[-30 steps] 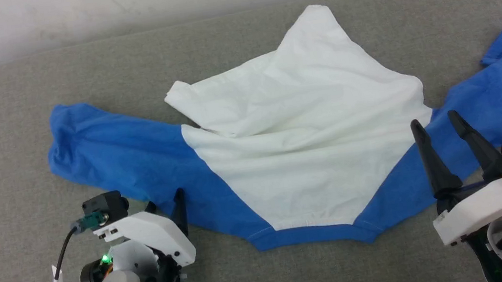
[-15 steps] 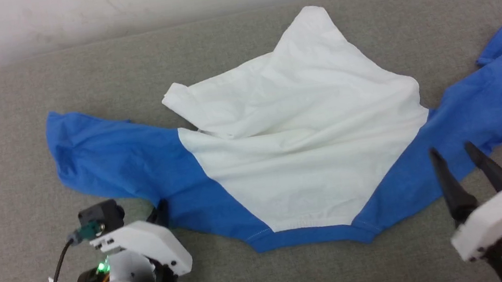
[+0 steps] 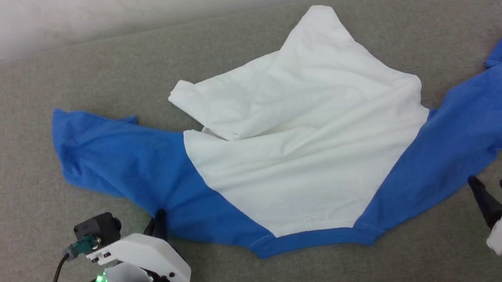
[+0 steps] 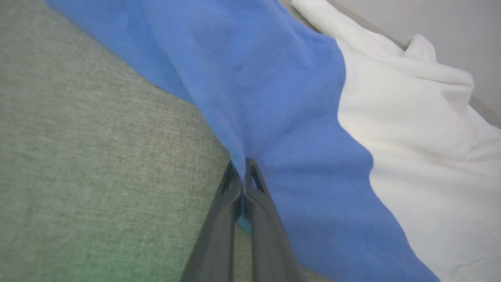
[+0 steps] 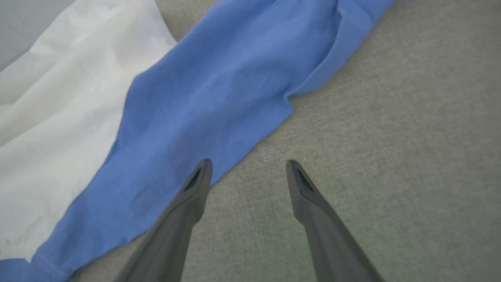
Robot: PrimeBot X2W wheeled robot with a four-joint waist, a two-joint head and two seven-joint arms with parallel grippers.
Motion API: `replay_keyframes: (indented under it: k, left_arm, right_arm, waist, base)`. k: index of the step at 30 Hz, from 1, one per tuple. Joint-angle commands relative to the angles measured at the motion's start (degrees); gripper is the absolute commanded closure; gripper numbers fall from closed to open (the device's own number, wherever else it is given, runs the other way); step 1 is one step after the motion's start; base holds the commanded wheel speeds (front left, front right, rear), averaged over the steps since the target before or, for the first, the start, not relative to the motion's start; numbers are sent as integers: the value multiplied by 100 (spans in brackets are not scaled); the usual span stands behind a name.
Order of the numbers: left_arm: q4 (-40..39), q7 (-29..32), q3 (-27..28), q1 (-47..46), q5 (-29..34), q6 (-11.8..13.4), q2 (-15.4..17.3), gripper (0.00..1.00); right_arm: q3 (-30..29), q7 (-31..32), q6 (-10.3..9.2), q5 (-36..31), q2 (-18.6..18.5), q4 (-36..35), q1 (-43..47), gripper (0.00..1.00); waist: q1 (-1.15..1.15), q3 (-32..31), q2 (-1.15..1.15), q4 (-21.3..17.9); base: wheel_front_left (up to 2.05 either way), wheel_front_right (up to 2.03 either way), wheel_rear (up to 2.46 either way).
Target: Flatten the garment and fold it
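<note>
The garment (image 3: 300,149) lies spread on the grey surface, collar toward me, white body crumpled and folded over at the far side, blue sleeves reaching left and right. At the near edge of the left blue sleeve (image 4: 266,98), my left gripper (image 3: 158,221) is shut on the cloth; the left wrist view has the gripper (image 4: 243,166) pinching blue fabric between its fingers. My right gripper (image 3: 492,187) stands open at the lower right, just off the right sleeve's near edge (image 5: 219,109). In the right wrist view the gripper (image 5: 249,168) has its left fingertip at the cloth edge, holding nothing.
The grey fabric-covered surface (image 3: 18,181) has a rounded far-left corner and ends at a pale wall (image 3: 69,14) behind. Bare surface lies in front of the collar and to the left of the left sleeve.
My left gripper has shut on the left sleeve's near edge and pulled back toward me. My right gripper has drawn back off the right sleeve, staying open. The camera shifted slightly.
</note>
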Motion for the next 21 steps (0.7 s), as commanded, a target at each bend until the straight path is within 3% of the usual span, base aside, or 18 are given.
replay_keyframes:
  k: [1,11,12,14,15,16,21]
  left_arm:
    - [22,26,-1,58,-18,56,38,100]
    - [-10,75,-158,-47,-22,-19,23,100]
    - [-5,73,-161,-50,-24,-21,27,100]
    - [10,65,-167,-52,-29,-26,34,100]
    - [17,57,-171,-50,-29,-30,39,100]
    - [20,40,-173,-45,-29,-36,43,100]
    - [-8,-69,-175,-5,-42,-80,50,100]
  right_arm:
    - [-13,23,-5,21,5,42,-124,0]
    - [-207,447,-5,-294,5,1329,-1104,0]
    - [-206,447,-5,-322,5,1400,-1157,4]
    - [-175,383,-5,-298,5,1500,-1246,65]
    - [-143,329,-5,-306,5,1525,-1271,86]
    - [-118,262,-5,-291,5,1537,-1293,100]
    - [-99,23,-5,-230,5,1473,-1237,100]
  waist:
    - [0,41,0,28]
    - [0,178,0,183]
    - [0,178,0,193]
    - [0,161,0,211]
    - [0,145,0,217]
    - [0,123,0,222]
    - [0,-31,0,240]
  base:
    - [0,0,0]
    - [0,0,0]
    - [0,0,0]
    - [0,0,0]
    - [0,0,0]
    - [0,0,0]
    - [0,0,0]
